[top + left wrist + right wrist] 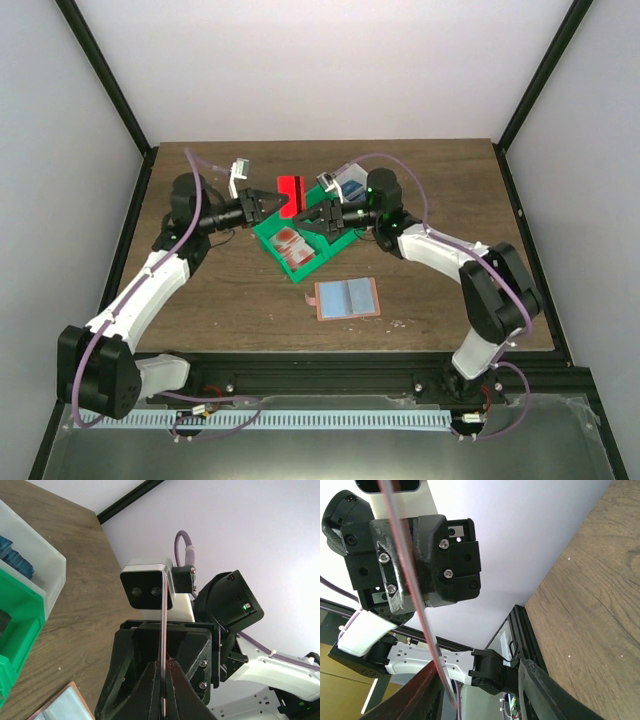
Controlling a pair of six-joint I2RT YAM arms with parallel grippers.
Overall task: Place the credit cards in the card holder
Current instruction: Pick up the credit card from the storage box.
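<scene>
Above the green bin, a red credit card is held flat between the two arms. My left gripper is shut on it; in the left wrist view the card runs edge-on out of the closed gripper. My right gripper faces it from the other side, open. In the right wrist view the card rests against one finger of the gripper while the other finger stands well apart. The salmon card holder lies open on the table nearer the bases.
More red-and-white cards lie in the green bin. A white bin with blue cards sits behind it; both bins and a corner of the card holder show at the left of the left wrist view.
</scene>
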